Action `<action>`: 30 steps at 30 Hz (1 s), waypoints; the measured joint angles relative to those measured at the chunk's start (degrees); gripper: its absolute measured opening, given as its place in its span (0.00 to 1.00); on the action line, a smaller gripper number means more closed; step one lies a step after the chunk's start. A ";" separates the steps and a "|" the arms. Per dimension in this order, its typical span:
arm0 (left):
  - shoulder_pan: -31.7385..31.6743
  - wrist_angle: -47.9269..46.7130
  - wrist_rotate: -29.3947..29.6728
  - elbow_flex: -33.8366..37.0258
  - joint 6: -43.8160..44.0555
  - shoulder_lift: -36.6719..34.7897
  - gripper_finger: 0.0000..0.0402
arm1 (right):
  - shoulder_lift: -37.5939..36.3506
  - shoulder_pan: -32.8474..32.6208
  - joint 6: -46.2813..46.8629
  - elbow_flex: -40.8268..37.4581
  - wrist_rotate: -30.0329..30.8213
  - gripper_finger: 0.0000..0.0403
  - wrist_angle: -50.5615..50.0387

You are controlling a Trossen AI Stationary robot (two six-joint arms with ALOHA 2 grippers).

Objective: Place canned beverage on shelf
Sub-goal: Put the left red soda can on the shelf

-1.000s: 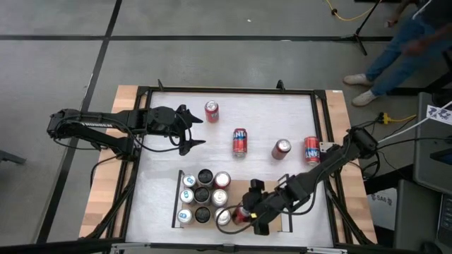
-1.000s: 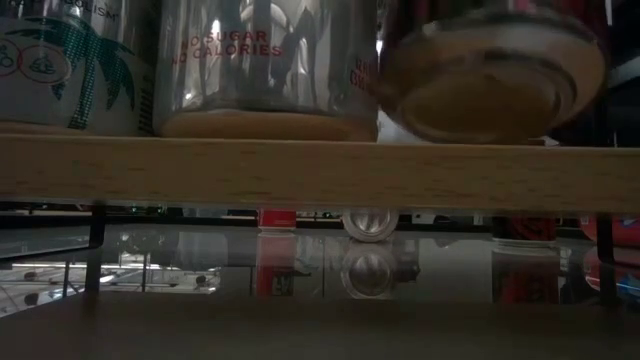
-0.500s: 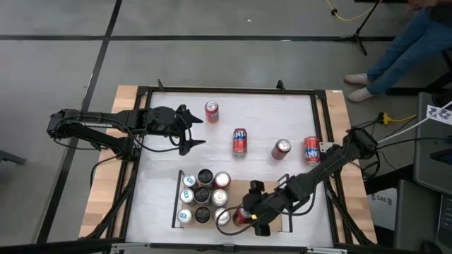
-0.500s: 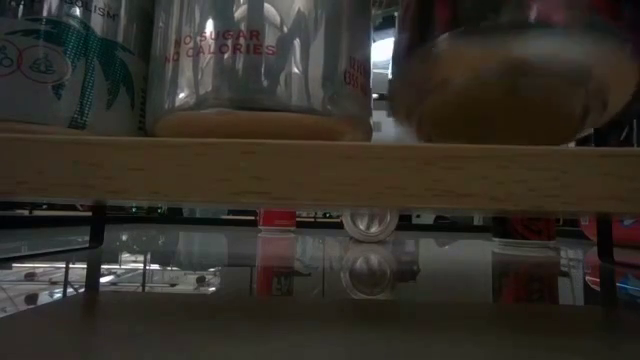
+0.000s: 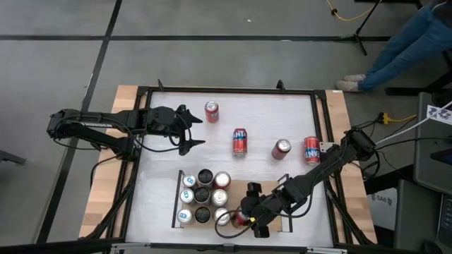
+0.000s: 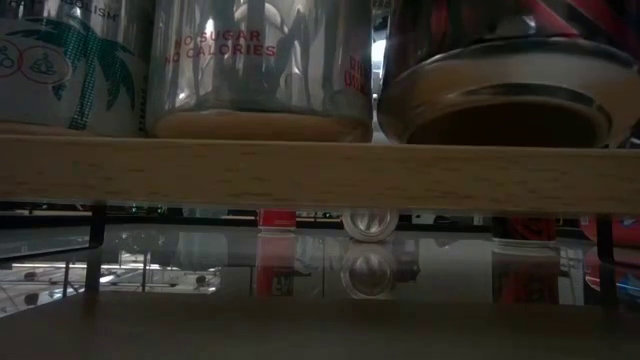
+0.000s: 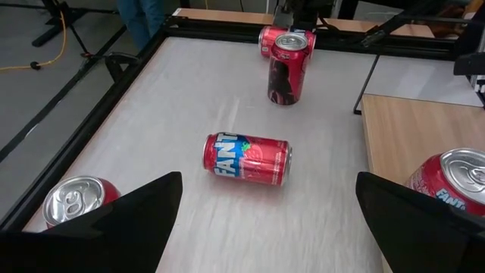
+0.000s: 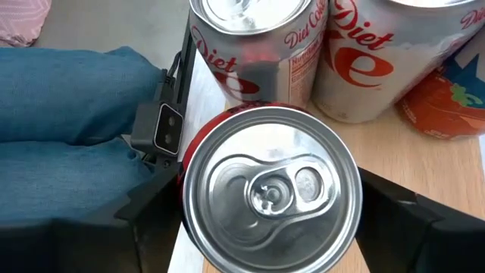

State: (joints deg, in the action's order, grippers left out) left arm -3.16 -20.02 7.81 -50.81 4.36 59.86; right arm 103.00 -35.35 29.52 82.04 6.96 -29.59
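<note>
The shelf (image 5: 240, 180) is a light-wood panel near the table's front edge, with its front edge (image 6: 300, 170) filling the low view. Several cans (image 5: 203, 197) stand on its left part. A red can (image 5: 239, 217) (image 6: 495, 90) is held tilted over the shelf's near edge beside two Diet Coke cans (image 8: 303, 53). My right gripper (image 5: 245, 217) is shut on it. My left gripper (image 5: 192, 129) hangs open over the table's far left, touching nothing. My right gripper pinches the red can's side wall (image 8: 186, 205) just under its top rim, one finger (image 8: 144, 220) on each side. The fingers slant down from the table's right side. The can is still tilted, with the near side of its base raised off the shelf (image 6: 495, 135).
Loose on the white tabletop are an upright red can (image 5: 212, 111), a lying Fanta can (image 5: 240, 142) (image 7: 246, 159), a dark red can (image 5: 281, 149) and another Fanta can (image 5: 312, 150). The shelf's right part is bare. A person's legs (image 5: 402, 49) show beyond the far right corner.
The red can was tipped, with its base raised off the shelf. It is now lower but still tilted, its underside still showing. My right gripper has stayed around it and sunk slightly.
</note>
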 joint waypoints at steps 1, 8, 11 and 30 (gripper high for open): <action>0.00 -0.01 0.02 0.00 0.00 0.00 0.96 | 0.01 0.01 0.00 0.00 -0.02 0.78 0.00; 0.00 -0.01 0.00 0.00 0.00 0.00 0.96 | 0.26 0.11 -0.01 -0.13 -0.48 0.85 -0.78; 0.00 -0.01 0.02 0.00 0.00 0.00 0.96 | 0.33 0.11 0.00 -0.17 -0.43 0.86 -0.74; 0.00 0.01 0.00 0.00 0.00 0.00 0.96 | 0.06 0.13 -0.39 4.11 -3.03 0.86 -5.61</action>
State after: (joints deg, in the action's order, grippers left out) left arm -3.16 -20.01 7.81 -50.81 4.36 59.86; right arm 103.06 -35.22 29.13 86.15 3.93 -35.20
